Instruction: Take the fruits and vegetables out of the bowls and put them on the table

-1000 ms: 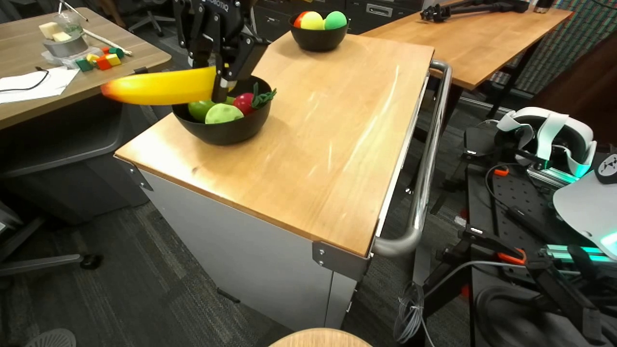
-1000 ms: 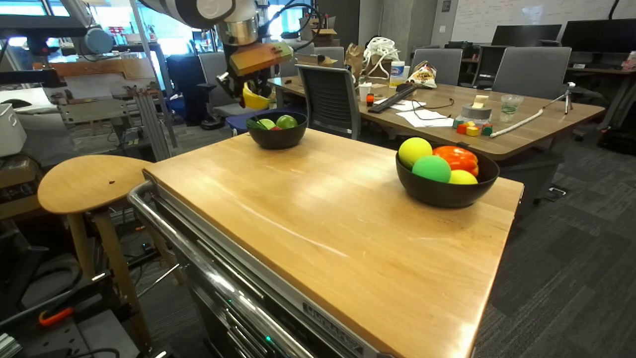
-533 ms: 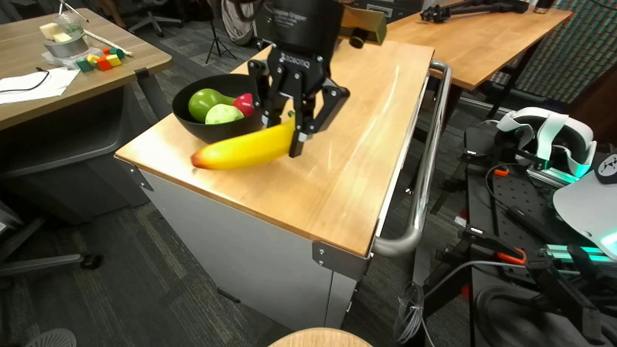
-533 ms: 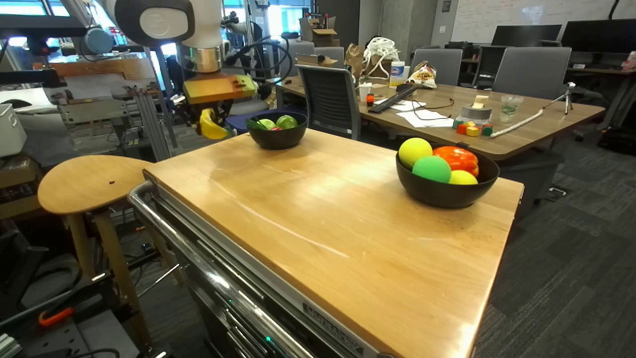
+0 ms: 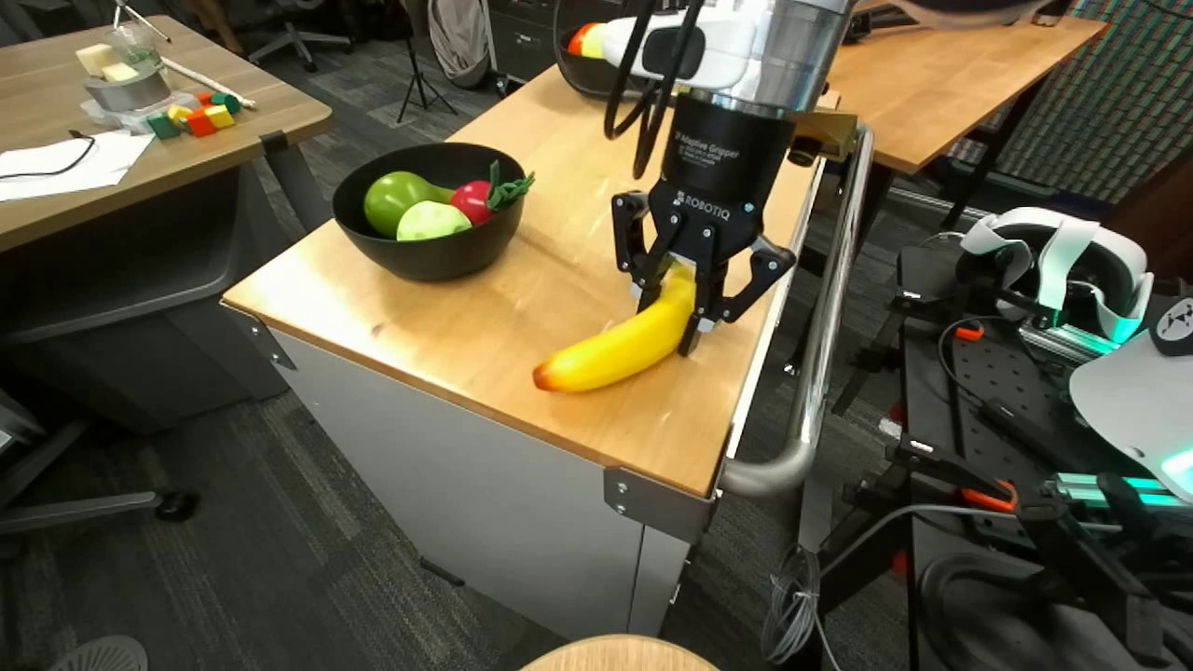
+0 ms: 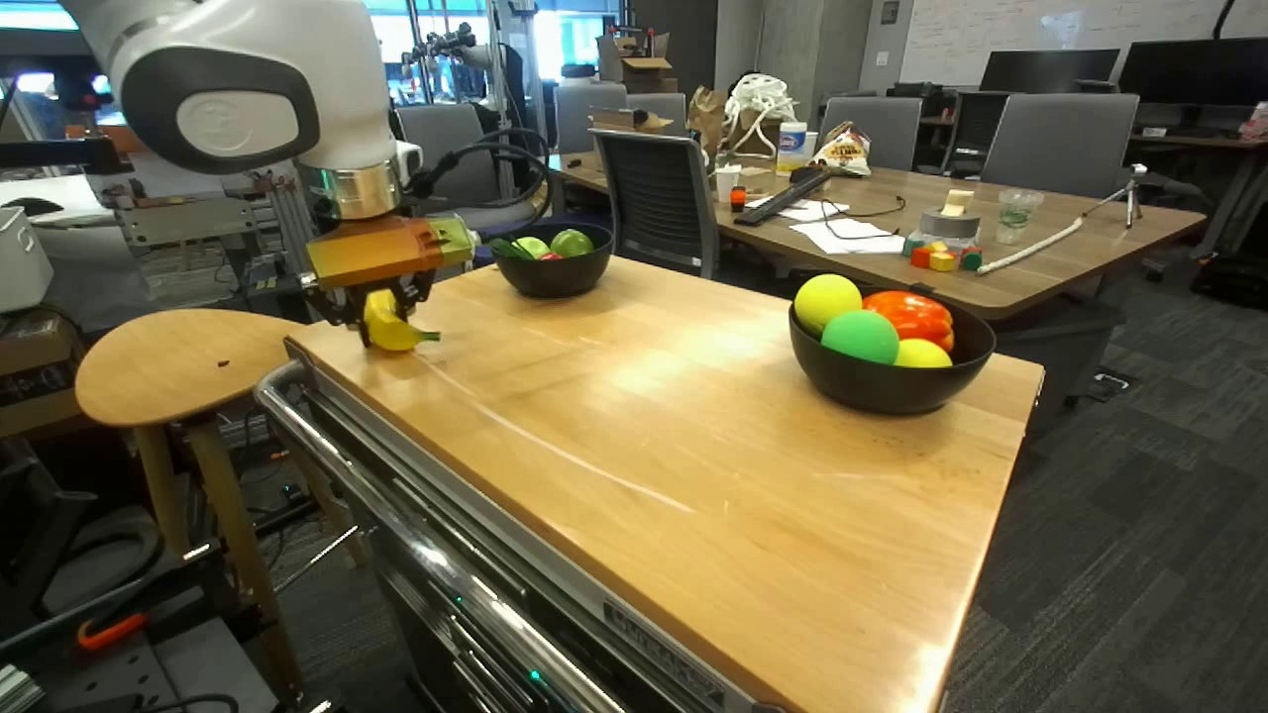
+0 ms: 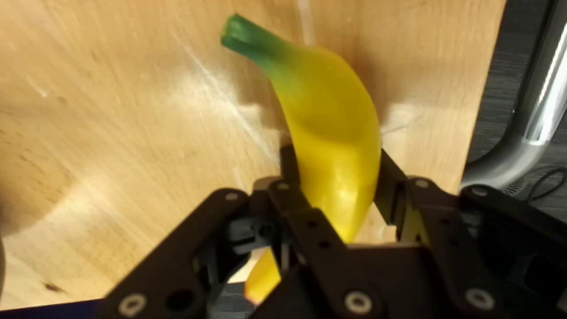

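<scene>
Fingers (image 7: 390, 190) gripped the banana (image 7: 334, 128) on or just above the table (image 7: 133, 137), where I judged placing in hand and release due next.

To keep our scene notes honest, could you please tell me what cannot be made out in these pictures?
Wrist view: the jaws hide part of the banana.
Wrist view: a dark shape, cut off by the left edge, shows too little to identify.
In an exterior view: the floor of a bowl is hidden under the pepper and round fruits.
In an exterior view: marks on the whiteboard are too faint to read.
</scene>
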`<state>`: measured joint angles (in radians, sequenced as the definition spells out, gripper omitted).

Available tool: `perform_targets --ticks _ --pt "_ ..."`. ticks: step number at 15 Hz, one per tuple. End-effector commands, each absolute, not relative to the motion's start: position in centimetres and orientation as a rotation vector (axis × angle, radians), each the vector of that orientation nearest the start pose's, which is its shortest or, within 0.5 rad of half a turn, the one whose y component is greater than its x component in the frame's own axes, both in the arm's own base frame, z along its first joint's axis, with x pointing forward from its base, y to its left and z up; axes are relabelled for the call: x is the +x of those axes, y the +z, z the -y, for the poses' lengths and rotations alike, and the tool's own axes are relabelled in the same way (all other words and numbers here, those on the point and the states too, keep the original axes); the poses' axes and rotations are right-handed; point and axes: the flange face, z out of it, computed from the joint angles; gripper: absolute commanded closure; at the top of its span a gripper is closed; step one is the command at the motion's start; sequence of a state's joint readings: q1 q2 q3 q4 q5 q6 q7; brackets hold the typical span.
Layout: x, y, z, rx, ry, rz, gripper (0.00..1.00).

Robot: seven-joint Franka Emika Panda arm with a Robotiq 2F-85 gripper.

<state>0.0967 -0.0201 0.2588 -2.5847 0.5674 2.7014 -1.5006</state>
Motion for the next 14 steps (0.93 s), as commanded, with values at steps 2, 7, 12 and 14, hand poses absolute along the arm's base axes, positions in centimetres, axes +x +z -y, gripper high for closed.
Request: perform_targets --ticks 2,7,12,14 --pt "40.4 30.8 -15.1 -2.301 -0.56 1.972 0.19" --pt "41.9 40.6 -15.8 -2.276 -0.741 1.965 0.0" --pt "50.3 46.3 -9.7 -2.523 -0.562 1.732 0.0" --pt "47.6 46.1 -10.4 -2.458 -0.643 1.799 0.0"
